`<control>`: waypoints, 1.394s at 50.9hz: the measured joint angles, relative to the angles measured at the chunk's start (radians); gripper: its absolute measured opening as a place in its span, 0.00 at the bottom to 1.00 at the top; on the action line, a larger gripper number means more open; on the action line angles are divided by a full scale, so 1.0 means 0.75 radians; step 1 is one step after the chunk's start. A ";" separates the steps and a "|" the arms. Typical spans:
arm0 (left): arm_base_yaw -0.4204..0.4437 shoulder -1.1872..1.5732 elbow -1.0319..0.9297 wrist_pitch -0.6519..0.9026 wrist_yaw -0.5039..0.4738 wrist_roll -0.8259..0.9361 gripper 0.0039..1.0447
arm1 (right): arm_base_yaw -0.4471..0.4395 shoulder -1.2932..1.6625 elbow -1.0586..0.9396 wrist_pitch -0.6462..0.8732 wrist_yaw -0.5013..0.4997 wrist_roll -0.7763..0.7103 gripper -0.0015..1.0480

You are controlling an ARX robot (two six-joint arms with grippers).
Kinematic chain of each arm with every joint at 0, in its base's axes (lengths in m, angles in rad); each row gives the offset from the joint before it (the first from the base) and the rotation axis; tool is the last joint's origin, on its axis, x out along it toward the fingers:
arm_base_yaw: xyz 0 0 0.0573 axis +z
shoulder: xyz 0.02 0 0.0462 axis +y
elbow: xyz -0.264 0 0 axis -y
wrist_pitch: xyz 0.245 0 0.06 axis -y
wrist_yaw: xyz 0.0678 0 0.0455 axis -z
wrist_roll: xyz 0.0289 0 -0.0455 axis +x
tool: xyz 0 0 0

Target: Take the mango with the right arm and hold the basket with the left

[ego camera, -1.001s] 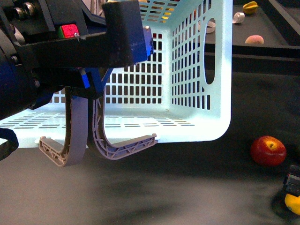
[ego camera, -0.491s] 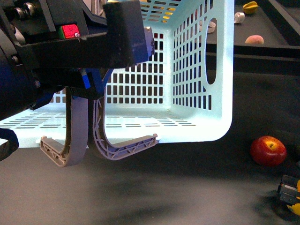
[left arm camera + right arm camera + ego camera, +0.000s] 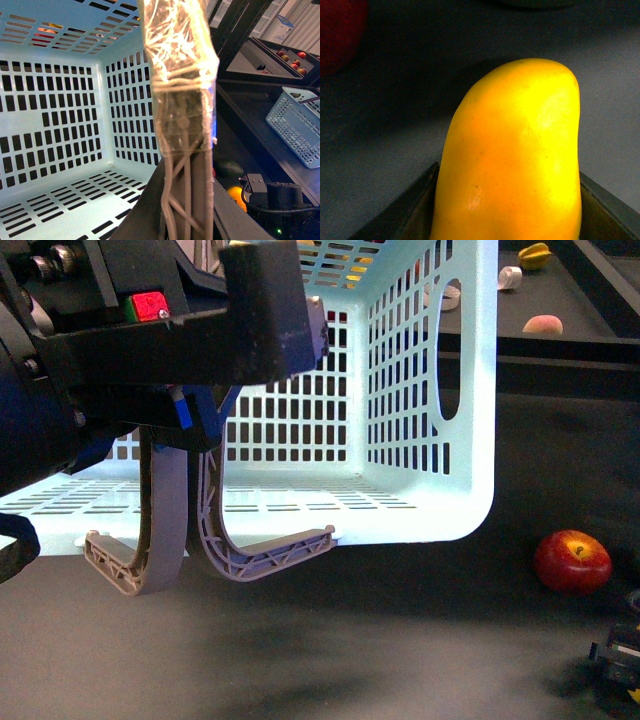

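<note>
The light blue slotted basket (image 3: 420, 440) hangs tilted, with its open side toward me. My left gripper (image 3: 190, 430), on the black arm with the red button (image 3: 148, 306), is shut on the grey basket handle (image 3: 170, 530). In the left wrist view the handle (image 3: 185, 190) runs between the dark jaws, with clear tape (image 3: 177, 60) wrapped higher up. My right gripper (image 3: 620, 665) is low at the front right edge of the table, shut on the yellow-orange mango (image 3: 515, 160). The mango fills the right wrist view between the two black jaws. It also shows in the left wrist view (image 3: 236, 196).
A red apple (image 3: 571, 561) lies on the dark table just left of and behind my right gripper; it also shows in the right wrist view (image 3: 337, 35). A back shelf holds a peach (image 3: 542, 325), a yellow fruit (image 3: 533, 255) and a white roll (image 3: 509, 278). Another blue basket (image 3: 295, 125) stands off to the side.
My right gripper with the mango has slid lower toward the bottom right corner of the front view, so less yellow shows. The basket and left arm have stayed still.
</note>
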 joint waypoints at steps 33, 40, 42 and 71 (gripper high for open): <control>0.000 0.000 0.000 0.000 0.000 0.001 0.09 | 0.162 -0.763 -0.344 -0.187 -0.329 0.049 0.57; 0.000 0.000 0.000 0.000 0.000 0.000 0.09 | 0.280 -1.047 -0.392 -0.320 -0.454 0.074 0.57; 0.000 0.000 0.000 0.000 0.001 0.000 0.09 | 0.320 -1.144 -0.395 -0.369 -0.488 0.090 0.57; 0.000 0.000 0.000 0.000 -0.003 0.001 0.09 | 0.812 -1.714 -0.194 -0.676 -0.456 0.319 0.57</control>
